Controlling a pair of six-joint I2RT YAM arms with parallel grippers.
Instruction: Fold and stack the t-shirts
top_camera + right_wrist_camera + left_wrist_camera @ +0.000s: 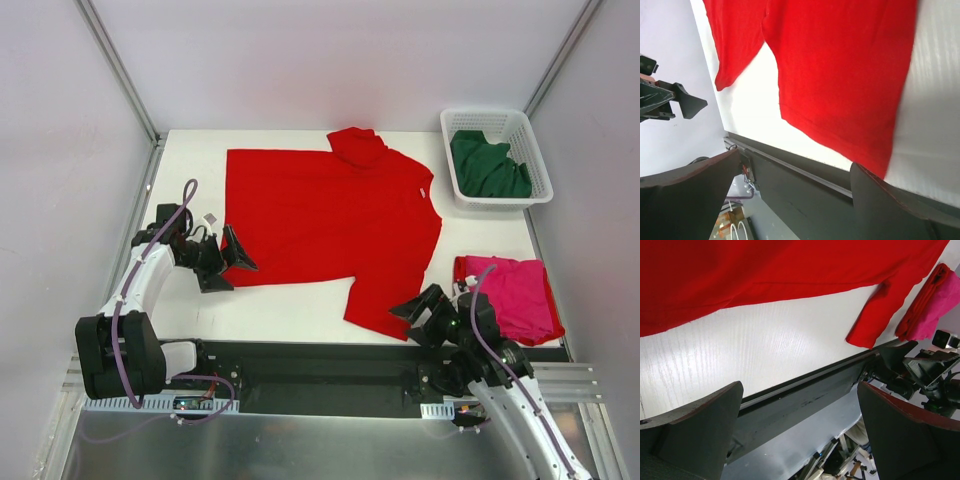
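Top external view has the red t-shirt spread at the centre of the table, smooth but for a sleeve bunched at its 12 o'clock, with the magenta t-shirt roughly folded at 4 o'clock and the green t-shirt heaped in the basket at 2 o'clock. Left gripper at 8 o'clock and right gripper at 5 o'clock both gape wide, holding nothing; a pinch catching only the top layer, or dragging the near sleeve off the edge, would likely skew the fold
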